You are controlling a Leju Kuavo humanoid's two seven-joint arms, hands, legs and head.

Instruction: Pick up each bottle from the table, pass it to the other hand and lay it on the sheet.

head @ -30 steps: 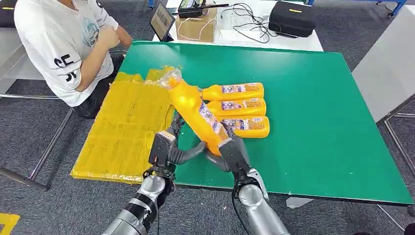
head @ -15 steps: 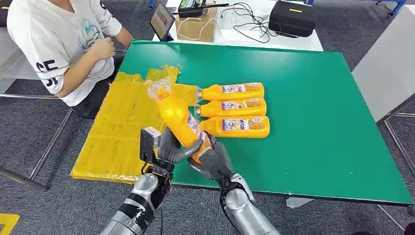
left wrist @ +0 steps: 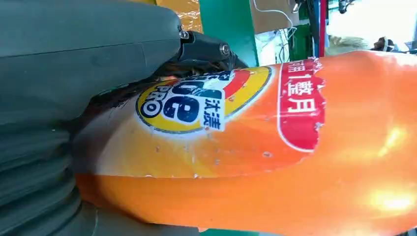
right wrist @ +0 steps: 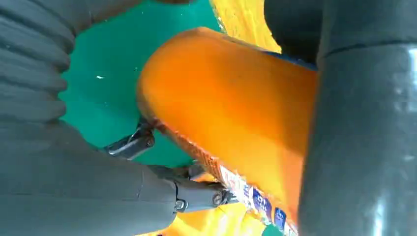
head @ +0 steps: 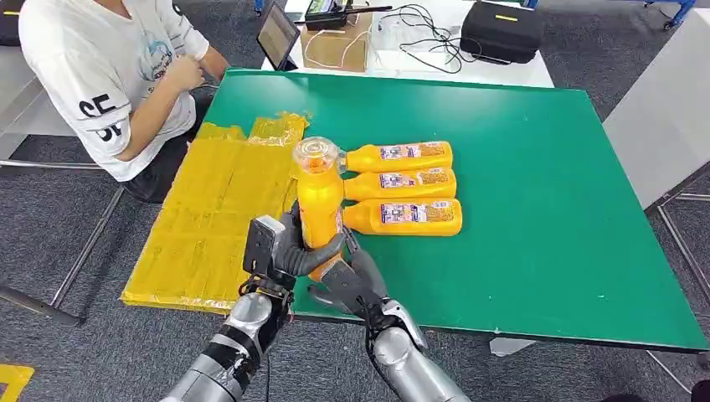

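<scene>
An orange bottle [head: 318,201] is held upright above the near edge of the green tabletop [head: 536,201], its clear cap pointing up. The left hand [head: 289,251] is wrapped around its lower body, and the right hand [head: 347,280] is cupped under its base; the right hand's fingers are open, not closed on it. Three more orange bottles [head: 402,184] are laid side by side near the middle of the tabletop, caps toward the left edge. A yellow sheet [head: 209,218] is spread beside the tabletop's left edge. A person in a white shirt [head: 109,75] is seated past the sheet's far corner.
</scene>
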